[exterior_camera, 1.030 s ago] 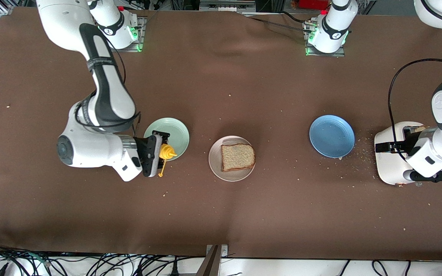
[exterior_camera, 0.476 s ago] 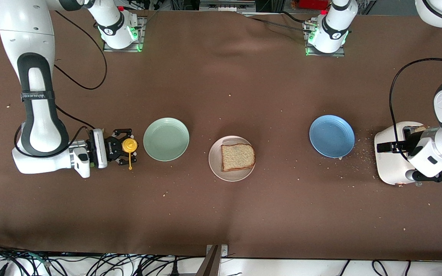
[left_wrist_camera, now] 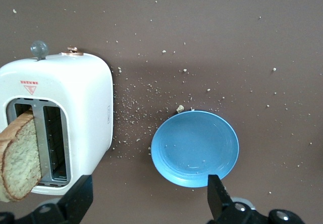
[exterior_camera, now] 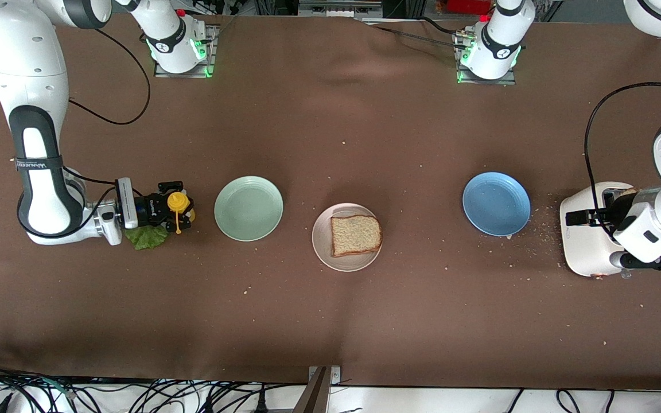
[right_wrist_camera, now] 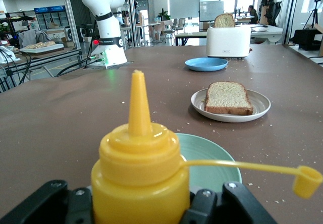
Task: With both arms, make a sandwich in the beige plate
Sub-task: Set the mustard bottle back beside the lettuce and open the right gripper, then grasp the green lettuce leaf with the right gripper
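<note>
The round pale beige plate with a ridged rim (exterior_camera: 346,259) sits near the middle of the brown table, and one square brown wholemeal bread slice (exterior_camera: 356,235) lies flat on it; so far the sandwich is only this base. The crinkled green lettuce leaf (exterior_camera: 147,237) lies on the cloth toward the right arm's end of the table, partly under the right gripper (exterior_camera: 177,213), whose claw is clamped on an upright yellow plastic squeeze bottle (right_wrist_camera: 140,169) with its cap dangling on a thin strap. I judge the chief risk here to be that the bottle comes down on the leaf, or tips and drags it.

A second bread slice (left_wrist_camera: 19,157) stands tilted in one slot of the white toaster (left_wrist_camera: 75,93) near the table edge at the left arm's end. The left gripper (left_wrist_camera: 146,199) hangs over it with its claw spread wide and empty. A poor pinch could crumble the slice or shift the toaster. The empty mint-green plate (exterior_camera: 248,207) and blue plate (exterior_camera: 496,203) flank the beige one.
</note>
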You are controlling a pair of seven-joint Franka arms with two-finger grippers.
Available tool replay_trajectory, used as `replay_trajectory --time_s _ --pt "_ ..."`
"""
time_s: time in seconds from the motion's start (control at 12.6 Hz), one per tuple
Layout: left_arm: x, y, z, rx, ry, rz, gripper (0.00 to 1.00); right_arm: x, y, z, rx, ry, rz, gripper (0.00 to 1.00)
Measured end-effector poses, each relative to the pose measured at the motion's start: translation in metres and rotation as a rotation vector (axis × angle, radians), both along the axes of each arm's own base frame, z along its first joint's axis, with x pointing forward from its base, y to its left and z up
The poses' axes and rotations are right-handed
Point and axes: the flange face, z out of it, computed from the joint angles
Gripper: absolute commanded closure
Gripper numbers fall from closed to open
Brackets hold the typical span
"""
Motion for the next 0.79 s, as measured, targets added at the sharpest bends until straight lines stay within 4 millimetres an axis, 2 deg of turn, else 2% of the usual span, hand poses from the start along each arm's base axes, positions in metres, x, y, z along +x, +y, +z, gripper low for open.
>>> replay_trajectory --time_s 0.32,0.4,0.48,0.55,0.63,0.71,0.79 --pt "0.000 0.000 0.000 0.000 0.000 0.001 0.00 -0.010 0.005 -0.023 0.045 -0.017 0.006 1.00" --pt "0.000 0.000 0.000 0.000 0.000 0.001 0.00 -0.011 0.005 -0.025 0.050 -0.014 0.004 0.91" --pt "0.000 0.000 0.000 0.000 0.000 0.001 0.00 -0.012 0.005 -0.028 0.060 -0.007 -0.003 0.45" --pt "0.000 0.000 0.001 0.000 -0.002 0.000 0.00 -0.014 0.005 -0.030 0.071 0.000 -0.005 0.31" --pt "-0.001 0.000 0.003 -0.001 -0.005 0.001 0.00 -0.015 0.004 -0.033 0.076 0.007 -0.007 0.08" --pt "-0.001 0.000 0.006 -0.001 -0.009 0.002 0.00 -0.017 0.003 -0.034 0.078 0.013 -0.010 0.00" --pt "-0.002 0.002 0.010 -0.001 -0.014 0.005 0.00 -0.018 0.001 -0.035 0.081 0.016 -0.013 0.00"
